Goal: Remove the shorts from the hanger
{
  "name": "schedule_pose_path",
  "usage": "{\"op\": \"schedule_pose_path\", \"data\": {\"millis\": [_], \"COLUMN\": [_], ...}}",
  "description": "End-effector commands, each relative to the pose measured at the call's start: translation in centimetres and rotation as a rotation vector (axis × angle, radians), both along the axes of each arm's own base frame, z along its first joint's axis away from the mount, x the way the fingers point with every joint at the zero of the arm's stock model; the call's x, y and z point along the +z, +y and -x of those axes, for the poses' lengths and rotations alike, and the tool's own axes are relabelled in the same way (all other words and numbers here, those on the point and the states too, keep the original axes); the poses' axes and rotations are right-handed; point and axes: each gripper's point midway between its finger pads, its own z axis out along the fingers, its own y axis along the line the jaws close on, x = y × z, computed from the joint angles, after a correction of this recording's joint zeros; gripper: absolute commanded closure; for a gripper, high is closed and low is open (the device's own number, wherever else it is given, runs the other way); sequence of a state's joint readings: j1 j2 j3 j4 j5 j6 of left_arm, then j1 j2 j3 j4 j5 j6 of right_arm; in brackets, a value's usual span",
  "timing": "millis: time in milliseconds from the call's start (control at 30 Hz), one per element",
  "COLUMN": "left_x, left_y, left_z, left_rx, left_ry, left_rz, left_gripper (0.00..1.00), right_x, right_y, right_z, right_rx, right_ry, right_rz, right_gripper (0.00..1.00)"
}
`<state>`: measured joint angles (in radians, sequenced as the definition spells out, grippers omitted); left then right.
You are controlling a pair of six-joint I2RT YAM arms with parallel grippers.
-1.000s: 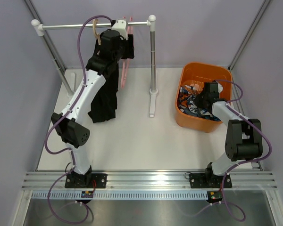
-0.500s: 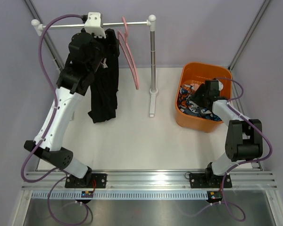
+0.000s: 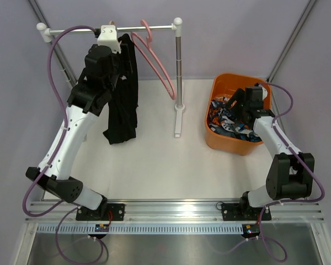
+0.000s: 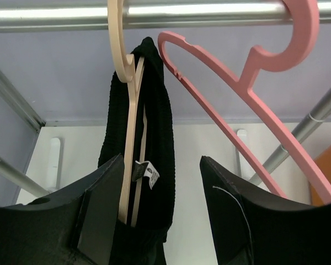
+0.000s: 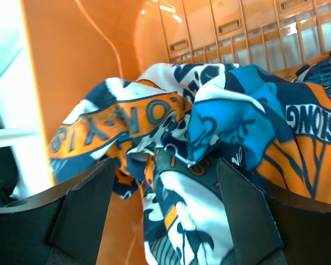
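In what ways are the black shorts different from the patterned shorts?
The black shorts hang from a cream hanger on the rail; the patterned shorts lie crumpled in the orange bin. The black shorts are plain, the patterned shorts multicoloured. Both are soft fabric.

Black shorts point(image 3: 124, 110) hang from the rail point(image 3: 163, 26) at the surface's far left; patterned shorts point(image 3: 223, 118) lie in the orange bin point(image 3: 234, 144).

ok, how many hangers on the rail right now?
2. A cream hanger carrying the black shorts and a bare pink hanger right of it, both hooked on the rail. The left arm covers some rail from above, so one could be hidden.
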<state>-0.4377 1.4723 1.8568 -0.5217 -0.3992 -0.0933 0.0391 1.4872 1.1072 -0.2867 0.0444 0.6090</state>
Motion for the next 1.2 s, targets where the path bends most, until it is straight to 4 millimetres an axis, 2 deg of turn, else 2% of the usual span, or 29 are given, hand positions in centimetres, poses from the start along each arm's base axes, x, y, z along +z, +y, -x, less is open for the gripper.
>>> {"op": "schedule_pose_path", "data": {"millis": [0,167,300,533,667,867,1067,1100,1167], "left_x": [1.4,1.1,0.1,-1.0,-1.3,-1.9,-2.8,-3.0,-2.9], "left_y": [1.3,1.5,2.0,2.7,2.9,2.8,3.1,3.1,3.1], "left_z": [-1.1,-2.6,-3.8,-6.3,-7.6,-8.6,-9.1,-9.1,-9.1], "left_rx": [0.078,0.098,0.128,0.13,0.122,0.1,0.092,0.091,0.084], "left_ry": [-0.018,-0.003,0.018,0.012,0.026,0.033,0.057,0.056,0.052], "left_rz": [-0.023,-0.034,-0.047,-0.037,-0.04,-0.039,-0.048,-0.047,-0.046], "left_gripper": [0.39,0.39,0.39,0.39,0.39,0.42,0.52,0.57,0.61], "right_x": [4.0,6.4,9.1,12.2,13.1,13.1,12.7,12.7,12.6], "right_y": [-0.3,-0.6,-0.6,-0.6,-0.9,-0.9,-0.9,-0.9,-0.9], "right_z": [0.2,1.0,1.8,2.7,3.3,3.5,3.4,3.4,3.3], "right_rx": [-0.003,-0.009,-0.005,0.012,0.013,0.009,0.01,0.01,0.011], "right_ry": [-0.077,-0.128,-0.177,-0.236,-0.251,-0.251,-0.245,-0.246,-0.243], "right_rz": [0.032,0.039,0.045,0.056,0.076,0.077,0.075,0.074,0.074], "right_gripper": [0.16,0.16,0.15,0.14,0.13,0.13,0.13,0.13,0.13]}}
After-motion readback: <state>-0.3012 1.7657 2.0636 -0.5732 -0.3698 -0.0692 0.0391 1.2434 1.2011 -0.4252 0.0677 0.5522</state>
